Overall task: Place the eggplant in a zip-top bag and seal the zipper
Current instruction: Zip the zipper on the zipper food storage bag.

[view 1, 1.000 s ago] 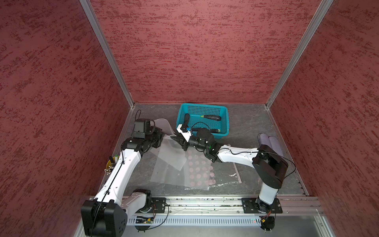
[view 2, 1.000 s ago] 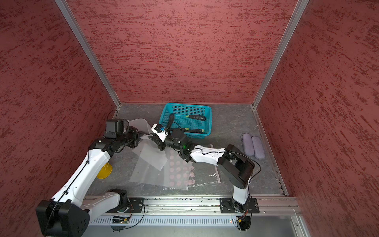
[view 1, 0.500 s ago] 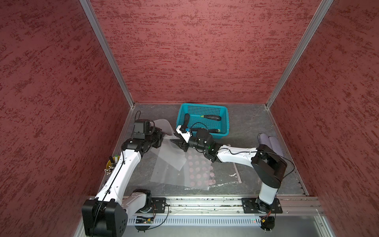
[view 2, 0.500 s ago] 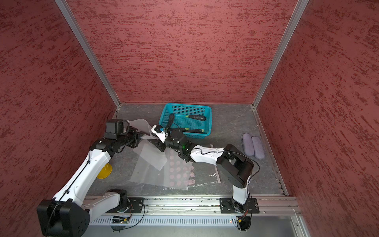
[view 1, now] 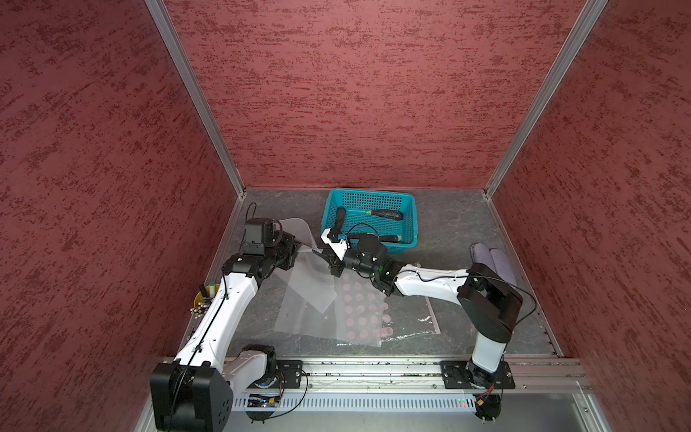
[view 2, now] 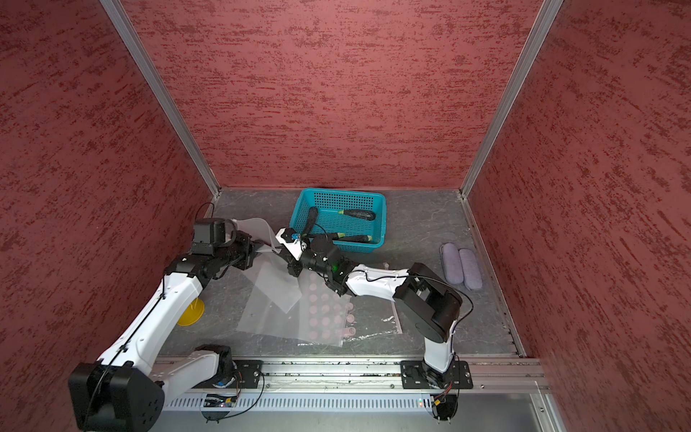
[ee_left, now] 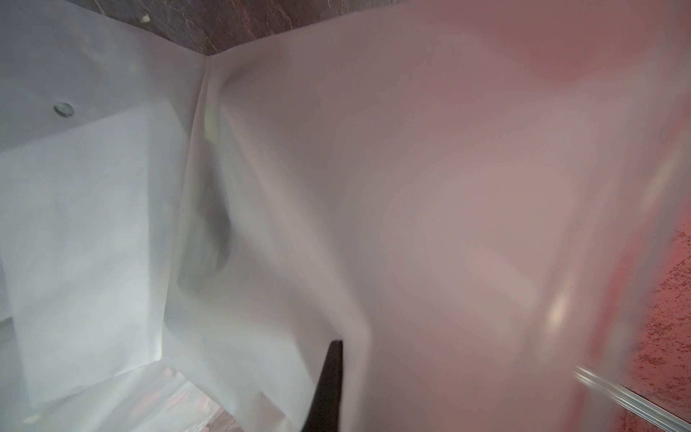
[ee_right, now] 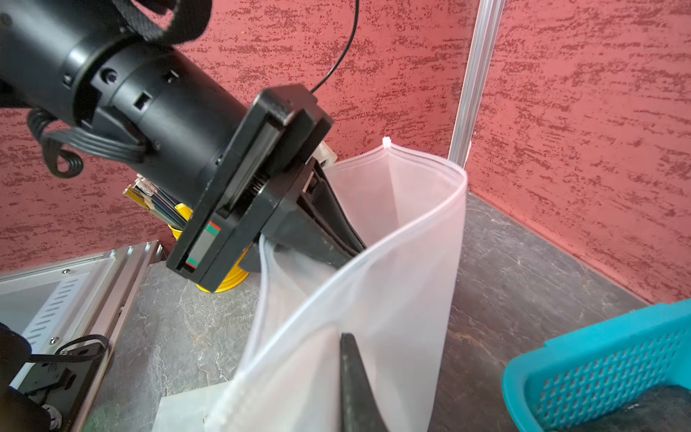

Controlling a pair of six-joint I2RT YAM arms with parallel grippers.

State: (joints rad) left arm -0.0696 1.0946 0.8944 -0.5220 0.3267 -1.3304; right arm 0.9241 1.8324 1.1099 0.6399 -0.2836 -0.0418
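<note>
Three dark eggplants [view 1: 385, 214] lie in the teal basket [view 1: 370, 191] at the back of the grey marbled worktop [view 1: 448, 232], and one more inside the frosted zip-top bag [view 1: 312, 284], which is held up just beside the basket between the left hand [view 1: 299, 250] and the right hand [view 1: 318, 253], over other flat bags [view 1: 359, 318]. Only the right wrist view shows its mouth gaping and the zipper [ee_right: 422, 224] unjoined, the left hand pressed together on one lip and the right hand's dark finger [ee_right: 351, 374] pinching the opposite lip; the left wrist view is almost all blurred film. Red textured walls [view 1: 355, 93] close three sides.
</note>
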